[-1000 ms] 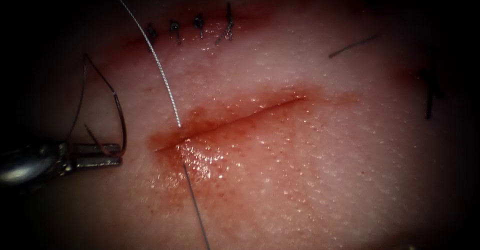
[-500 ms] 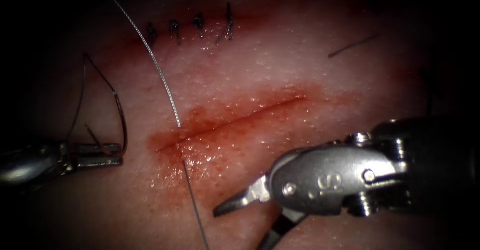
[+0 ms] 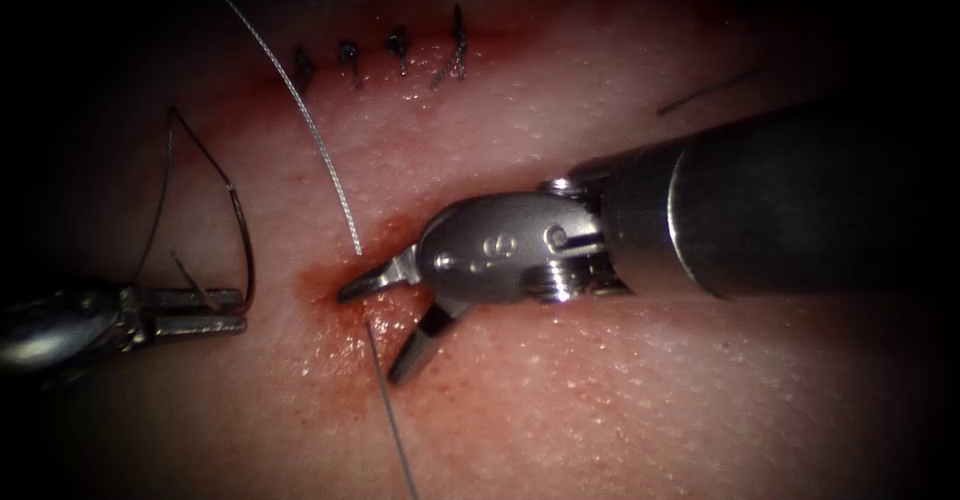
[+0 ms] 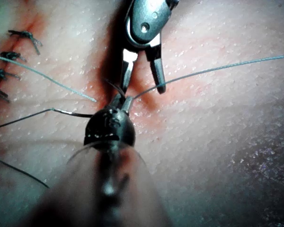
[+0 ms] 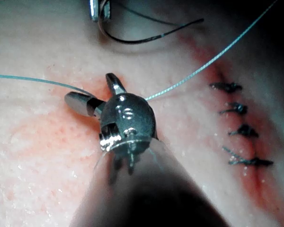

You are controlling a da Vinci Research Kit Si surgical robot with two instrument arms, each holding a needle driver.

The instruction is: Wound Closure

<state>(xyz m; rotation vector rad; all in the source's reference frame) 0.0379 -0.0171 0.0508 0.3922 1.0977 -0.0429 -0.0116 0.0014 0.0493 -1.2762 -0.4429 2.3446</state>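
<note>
Two tools at cut's left end. Right tool (image 3: 385, 325) jaws spread, holding nothing, straddling thread (image 3: 320, 150) where it passes through cut (image 3: 345, 282). Left tool (image 3: 215, 310) jaws clenched on needle (image 3: 243, 230) near one end of its curve; needle out of tissue (image 3: 620, 410), left of cut. Progress: upper wound carries four stitches (image 3: 380, 60); this cut has one thread pass, no knot visible. Most of cut hidden under right tool; needle's far end hard to make out.

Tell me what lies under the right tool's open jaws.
Under the right tool, jaws open and holding nothing, lie the cut's left end, red fluid and the thread crossing the tissue. Its body covers the rest of the cut. The left tool holds the needle.
</note>
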